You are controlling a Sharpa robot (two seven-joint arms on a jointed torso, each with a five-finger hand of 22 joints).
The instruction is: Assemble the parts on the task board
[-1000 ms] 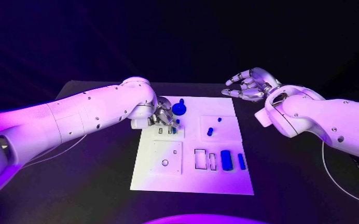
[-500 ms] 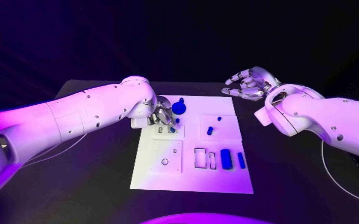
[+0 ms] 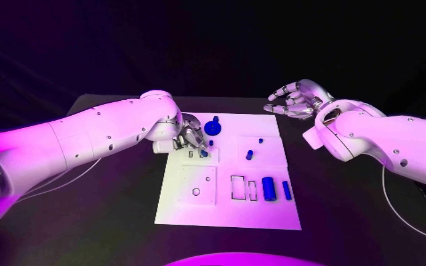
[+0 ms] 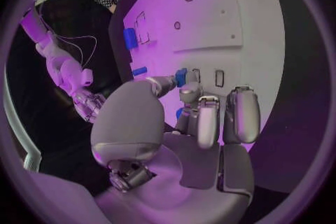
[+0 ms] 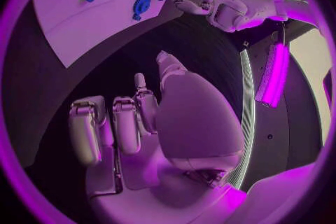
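1. No brand, label or writing can be read on anything here.
2. Nearest edge: the task board (image 3: 226, 213), a white plate lying flat on the black table (image 3: 106, 217), with a bare white margin along its near side.
3. Next row out: a raised square panel (image 3: 197, 186) with small holes at the board's left; to its right two outlined slots, then a thick blue bar (image 3: 268, 189) and a thin blue bar (image 3: 287, 190) side by side, apart.
4. Mid board: a small blue peg (image 3: 249, 154) and a blue dot (image 3: 260, 140) further out, on a raised square.
5. Left hand (image 3: 190, 139) is low over the board's far-left part, fingers bent down over the small slots there. The left wrist view shows a small blue part (image 4: 181, 77) pinched at the fingertips (image 4: 190, 89), right by the slots.
6. Just beyond it, a round blue knobbed part (image 3: 213, 127) on the board's far strip.
7. Right hand (image 3: 295, 101) hangs above the table past the board's far-right corner, fingers loosely curled and apart, holding nothing.
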